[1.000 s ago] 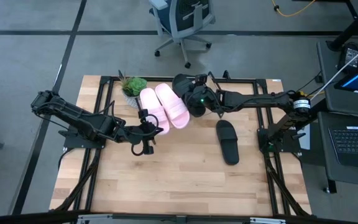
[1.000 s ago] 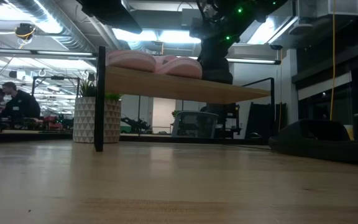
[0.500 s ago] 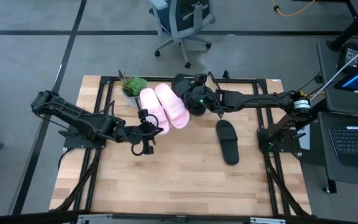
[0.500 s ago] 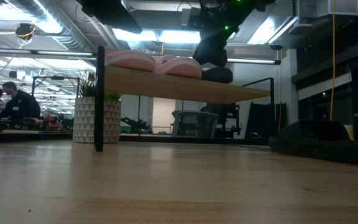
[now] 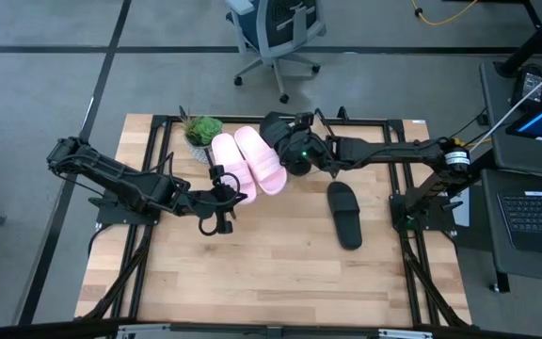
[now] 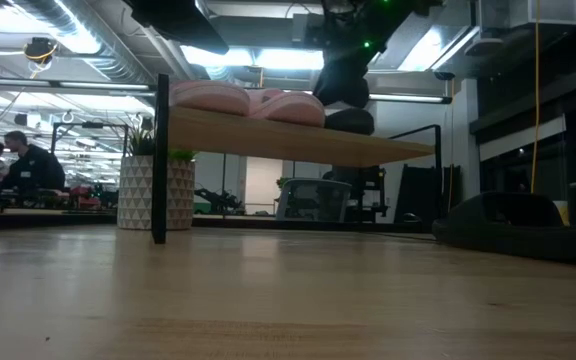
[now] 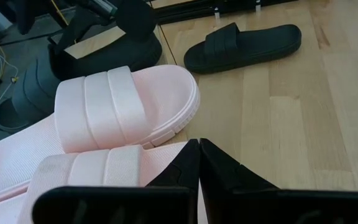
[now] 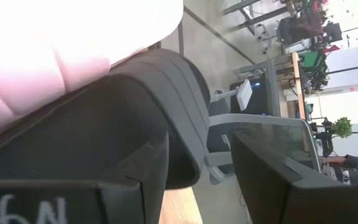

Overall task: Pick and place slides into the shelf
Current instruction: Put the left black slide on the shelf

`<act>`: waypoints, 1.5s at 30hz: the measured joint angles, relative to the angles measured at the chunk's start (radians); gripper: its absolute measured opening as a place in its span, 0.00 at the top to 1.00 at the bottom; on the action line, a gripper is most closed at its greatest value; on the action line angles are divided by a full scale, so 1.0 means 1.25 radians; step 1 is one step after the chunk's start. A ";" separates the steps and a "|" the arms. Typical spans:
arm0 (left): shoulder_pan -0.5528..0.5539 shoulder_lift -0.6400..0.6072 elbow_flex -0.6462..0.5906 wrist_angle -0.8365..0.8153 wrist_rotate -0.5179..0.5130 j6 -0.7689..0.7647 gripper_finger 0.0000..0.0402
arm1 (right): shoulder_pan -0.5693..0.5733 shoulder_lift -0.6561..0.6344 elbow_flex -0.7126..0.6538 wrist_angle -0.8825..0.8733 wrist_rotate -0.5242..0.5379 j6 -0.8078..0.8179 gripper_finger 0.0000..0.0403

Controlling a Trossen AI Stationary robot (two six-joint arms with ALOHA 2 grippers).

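Two pale pink slides (image 5: 247,160) lie side by side on the slanted wooden shelf (image 6: 288,140). Beside them on the board lies a black slide (image 6: 350,120). My right gripper (image 5: 294,146) hovers open just above it, one finger on each side of the strap's edge (image 8: 185,124). A second black slide (image 5: 344,215) lies flat on the table to the right. My left gripper (image 5: 236,195) is shut, its tips at the near end of the pink slides (image 7: 117,106). My left gripper points its shut fingertips (image 7: 197,149) at the near edge of the closer pink slide's sole; whether they touch it I cannot tell. My right gripper stands open around the black slide's strap (image 8: 135,118); I cannot tell whether a finger touches it.
A small potted plant (image 5: 200,130) stands at the shelf's far left end. The near half of the wooden table (image 5: 271,282) is bare. An office chair (image 5: 276,28) stands on the floor beyond the far edge.
My right gripper has opened a little wider around the black slide and risen slightly. The slide lies on the shelf board beside the pink ones.
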 joint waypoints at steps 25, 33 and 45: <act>0.000 0.000 0.000 0.000 0.000 0.000 0.99 | -0.083 -0.001 0.126 -0.427 -0.091 0.190 0.99; 0.000 0.000 0.000 0.000 0.000 -0.001 0.99 | -0.094 -0.001 0.126 -0.467 -0.218 0.231 0.99; 0.000 0.000 0.000 0.000 0.000 -0.003 0.99 | -0.094 0.002 0.088 -0.489 -0.224 0.277 1.00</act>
